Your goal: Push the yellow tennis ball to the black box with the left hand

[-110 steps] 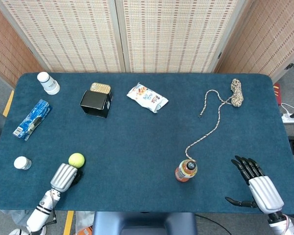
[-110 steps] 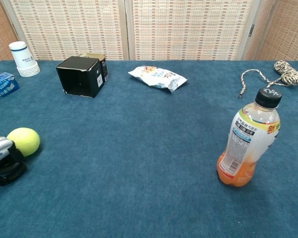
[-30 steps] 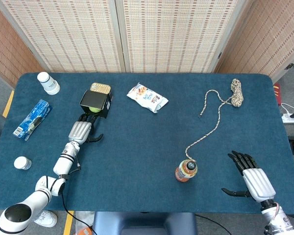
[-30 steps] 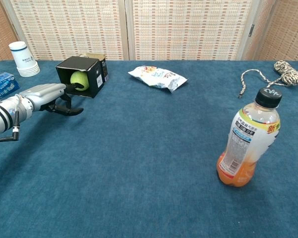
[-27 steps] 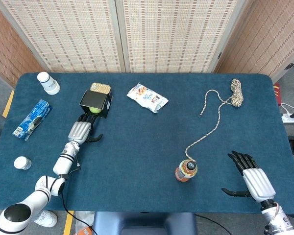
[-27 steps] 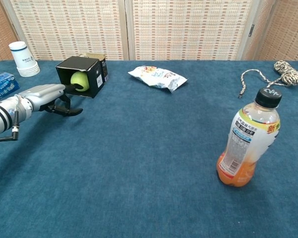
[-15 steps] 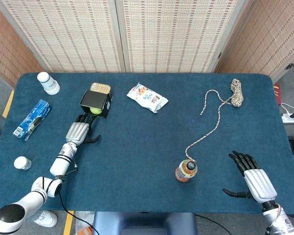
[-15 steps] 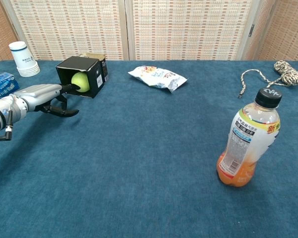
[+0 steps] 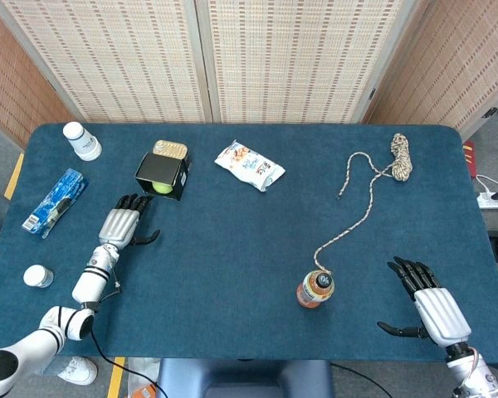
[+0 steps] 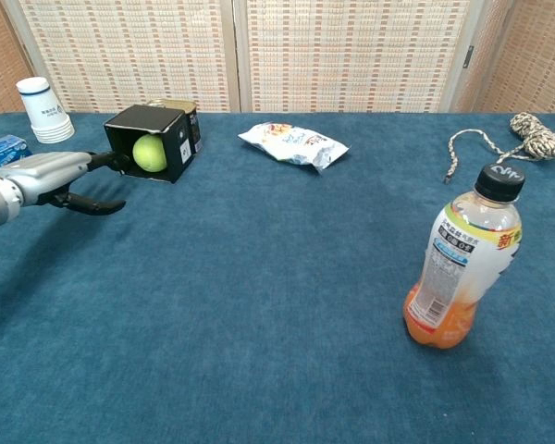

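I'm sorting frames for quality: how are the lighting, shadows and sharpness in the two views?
Head view: even, soft light, with only faint shadows under the black box and the left hand; sharp throughout. Chest view: equally even; the juice bottle casts a soft shadow to its right, its plastic shows slight glare, and the yellow tennis ball stands out clearly inside the dark box. No motion blur in either.

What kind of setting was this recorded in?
Likely a lab or test room: a table covered in dark blue cloth, woven screen panels behind it, and unrelated props laid out, such as a coiled rope and an orange drink bottle.
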Motion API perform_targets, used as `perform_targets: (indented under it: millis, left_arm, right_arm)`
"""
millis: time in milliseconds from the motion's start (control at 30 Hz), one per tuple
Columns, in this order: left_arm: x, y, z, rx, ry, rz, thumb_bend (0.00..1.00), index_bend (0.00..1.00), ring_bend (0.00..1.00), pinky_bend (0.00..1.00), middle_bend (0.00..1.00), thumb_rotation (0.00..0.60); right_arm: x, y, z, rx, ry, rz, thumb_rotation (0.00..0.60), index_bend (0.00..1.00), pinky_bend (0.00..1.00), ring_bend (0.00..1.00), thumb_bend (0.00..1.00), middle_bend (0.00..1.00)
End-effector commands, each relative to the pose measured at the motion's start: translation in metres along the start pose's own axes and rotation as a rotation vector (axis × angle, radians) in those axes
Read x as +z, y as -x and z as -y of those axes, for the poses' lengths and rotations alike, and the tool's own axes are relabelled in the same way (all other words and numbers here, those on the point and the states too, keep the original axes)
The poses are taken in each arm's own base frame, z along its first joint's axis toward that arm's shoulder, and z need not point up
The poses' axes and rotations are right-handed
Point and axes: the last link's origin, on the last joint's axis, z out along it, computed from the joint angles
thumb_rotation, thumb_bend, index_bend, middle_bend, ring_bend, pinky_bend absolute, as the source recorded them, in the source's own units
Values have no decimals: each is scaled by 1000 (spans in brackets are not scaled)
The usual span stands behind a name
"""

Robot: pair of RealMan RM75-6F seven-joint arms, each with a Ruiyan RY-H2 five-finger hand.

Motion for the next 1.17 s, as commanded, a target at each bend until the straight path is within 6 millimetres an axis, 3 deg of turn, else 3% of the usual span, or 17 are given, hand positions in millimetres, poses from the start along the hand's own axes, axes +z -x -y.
perform_targets:
  millis: [33, 300, 367, 433, 467, 500, 533, 600, 700, 833, 1167]
  left_arm:
    - [-22, -8, 18, 6, -15, -33, 276, 0, 0, 0, 0, 152]
    - [-87, -31, 50, 60, -80, -95, 278, 1, 0, 0, 0, 117]
    - [-99, -36, 53, 54, -101, -137, 283, 25, 0, 13, 0, 161]
    - [-112, -46, 48, 13, -101, -258, 314, 167, 93, 227, 83, 284]
    - [-119, -48, 47, -17, -93, -311, 360, 324, 248, 453, 230, 388]
    - [-128, -49, 45, -61, -77, -369, 419, 518, 460, 674, 449, 495]
    - [-136, -47, 44, -77, -56, -388, 474, 705, 657, 833, 669, 568]
    - [-156, -42, 45, -75, -21, -398, 528, 917, 855, 954, 916, 600]
    - [-190, -38, 48, -92, -5, -370, 557, 997, 937, 996, 996, 600]
    - [-231, -31, 51, -110, 6, -376, 650, 1000, 997, 1000, 1000, 600]
    - [-252, -15, 65, -94, -39, -246, 683, 1000, 1000, 1000, 1000, 600]
  right_arm:
    - [-1, -1, 0, 2, -6, 0, 534, 0, 0, 0, 0, 0]
    - [-6, -2, 2, 8, -37, 1, 533, 0, 0, 0, 0, 0]
    - [-7, -2, 2, 11, -41, 0, 534, 0, 0, 0, 0, 0]
    - [-10, -3, 3, 13, -50, -5, 536, 0, 0, 0, 0, 0]
    - [-11, -4, 3, 15, -55, -9, 536, 0, 0, 0, 0, 0]
    - [-13, -4, 4, 16, -62, -13, 534, 0, 0, 0, 0, 0]
    - [-15, -4, 4, 16, -67, -16, 534, 0, 0, 0, 0, 0]
    - [-18, -4, 4, 18, -73, -19, 533, 0, 0, 0, 0, 0]
    - [-22, -5, 2, 22, -77, -26, 534, 0, 0, 0, 0, 0]
    - [-26, -5, 3, 27, -88, -33, 533, 0, 0, 0, 0, 0]
    - [-23, 0, 8, 7, -104, -10, 533, 0, 0, 0, 0, 0]
